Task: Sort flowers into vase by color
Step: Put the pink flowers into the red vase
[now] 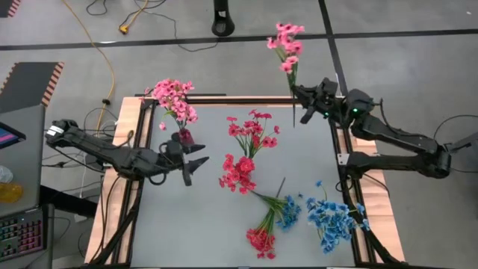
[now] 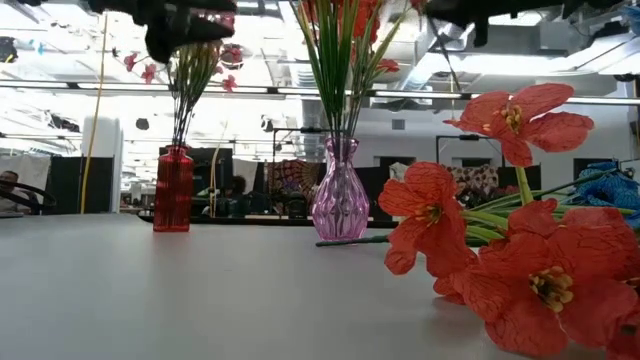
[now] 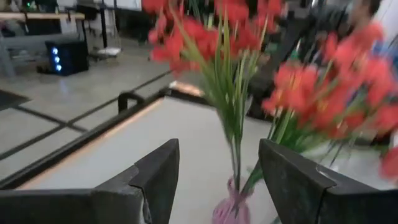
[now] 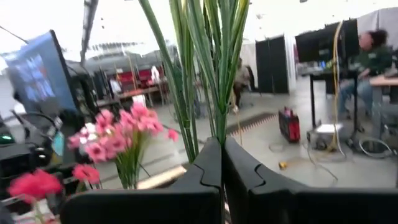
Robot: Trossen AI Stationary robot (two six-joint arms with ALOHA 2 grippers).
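My right gripper (image 1: 302,95) is shut on a pink sprig (image 1: 286,43) and holds it up over the table's far right corner. A red vase (image 2: 172,190) near the far left edge holds several pink sprigs (image 1: 173,97). A clear purple vase (image 2: 340,192) at mid table holds red sprigs (image 1: 252,128). My left gripper (image 1: 194,167) hangs open between the two vases, facing the purple vase (image 3: 229,208) and touching nothing. Loose red sprigs (image 1: 261,239) and blue sprigs (image 1: 330,218) lie on the near right part of the table. My right gripper pinches the pink sprig's bundle of green stems (image 4: 208,124) between its two fingers, partway down their length. The fingers come level from the table's right, across the stems. The sprig is lifted clear and stands about upright, its lower stem end (image 1: 293,119) hanging below the fingers.
The table (image 1: 194,239) has a black frame rail around its edges. More red blossoms (image 1: 237,173) sit beside the purple vase. Bare tabletop lies at the near left. Cables and a screen lie beyond the left edge; a person sits far off in the room (image 4: 367,56).
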